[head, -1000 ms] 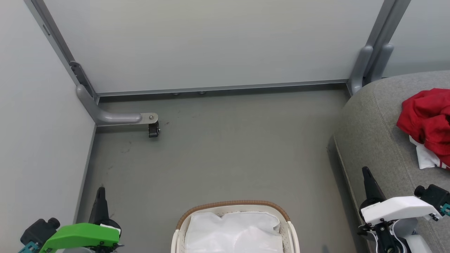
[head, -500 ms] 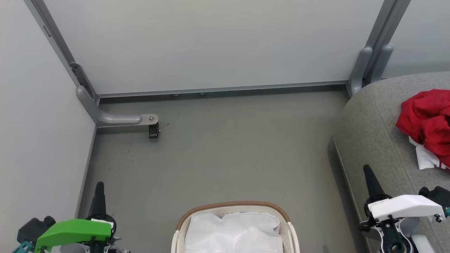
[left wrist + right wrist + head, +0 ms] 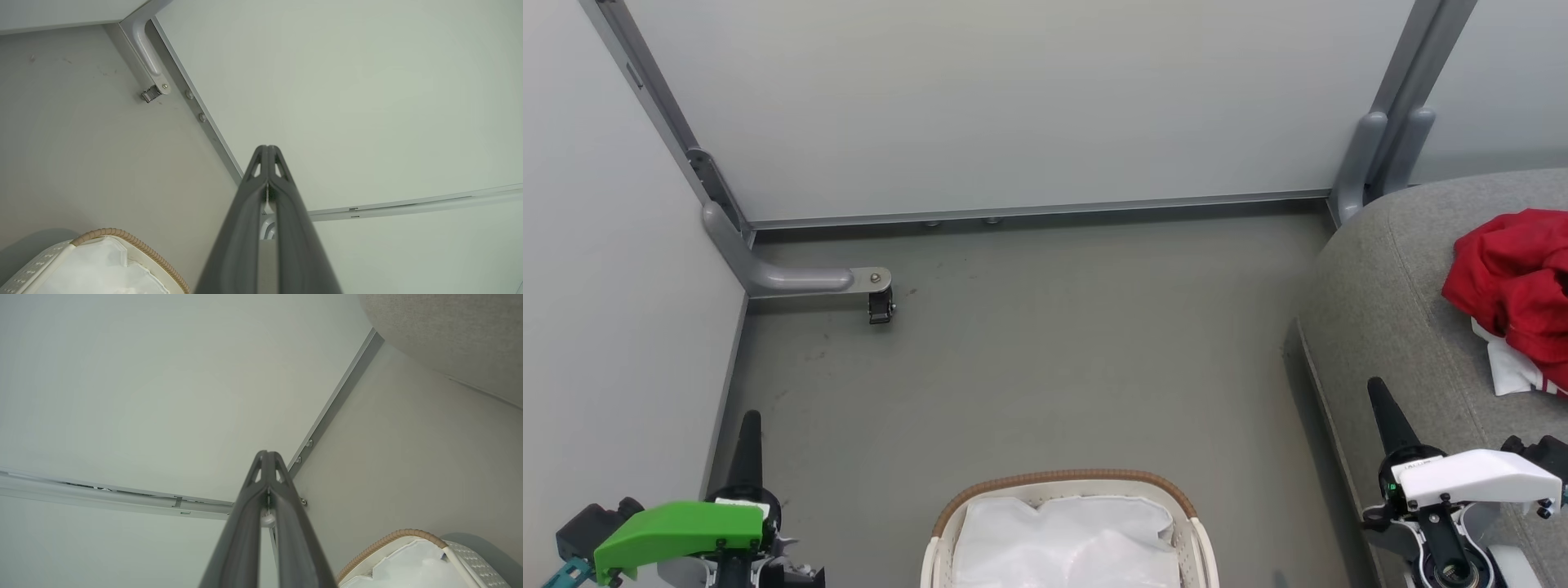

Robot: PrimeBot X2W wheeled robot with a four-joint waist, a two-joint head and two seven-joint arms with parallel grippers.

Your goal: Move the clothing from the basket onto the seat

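The red clothing [image 3: 1515, 282] with its white part lies crumpled on the grey seat [image 3: 1405, 302] at the right edge of the head view. The basket [image 3: 1066, 478] stands at the bottom centre, showing its brown rim and white cloth liner; it also appears as the basket [image 3: 122, 241] in the left wrist view and the basket [image 3: 392, 538] in the right wrist view. My left gripper [image 3: 749, 418] is shut and empty at the lower left, over the floor. At the lower right my right gripper [image 3: 1376, 385] is shut and empty beside the seat's front edge.
Pale partition walls [image 3: 1013, 106] close off the back and left. A grey bracket with a small caster [image 3: 880, 306] sits on the floor [image 3: 1045, 351] at the left corner. A grey post [image 3: 1388, 147] stands behind the seat.
Both arms have barely moved in the head view, the left gripper slightly further left, the right one about where it was. The clothing and the basket lie as before.
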